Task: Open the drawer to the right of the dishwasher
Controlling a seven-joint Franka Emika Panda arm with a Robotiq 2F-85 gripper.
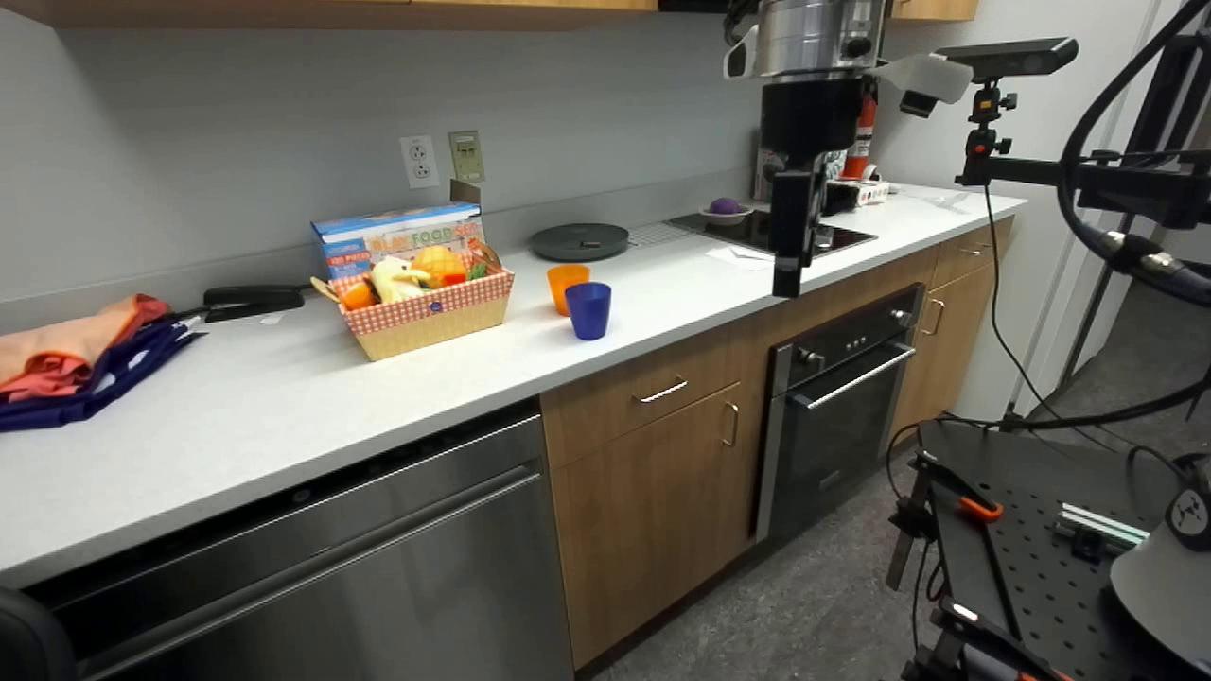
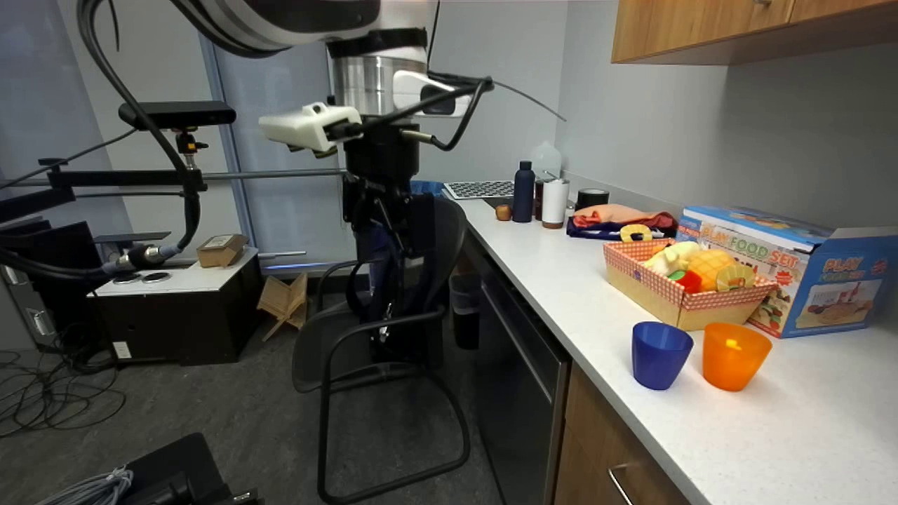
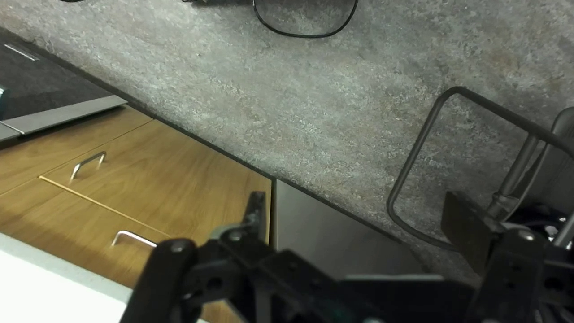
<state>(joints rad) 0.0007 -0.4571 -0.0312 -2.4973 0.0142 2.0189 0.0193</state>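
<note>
Flush with the cabinet, the brown wood drawer (image 1: 591, 416) sits under the counter with its short silver handle (image 1: 660, 391) horizontal. To its left is the stainless dishwasher (image 1: 416, 586). In the wrist view the drawer front (image 3: 76, 211) and its handle (image 3: 134, 237) lie at lower left, the dishwasher (image 3: 332, 224) mid-frame. My gripper (image 3: 354, 197) is open there, its fingers (image 3: 256, 211) wide apart with nothing between them. Pointing down in an exterior view, the gripper (image 1: 791, 270) appears above counter height, apart from the drawer. In an exterior view its fingertips blend into a dark chair behind.
The white counter (image 1: 454, 397) overhangs the drawer, bearing a blue cup (image 1: 589, 312), an orange cup (image 1: 566, 284) and a play-food basket (image 1: 435, 326). Below the drawer is a cabinet door (image 1: 653, 520). An oven (image 1: 837, 407) stands farther right. A chair (image 2: 393, 337) stands near the dishwasher.
</note>
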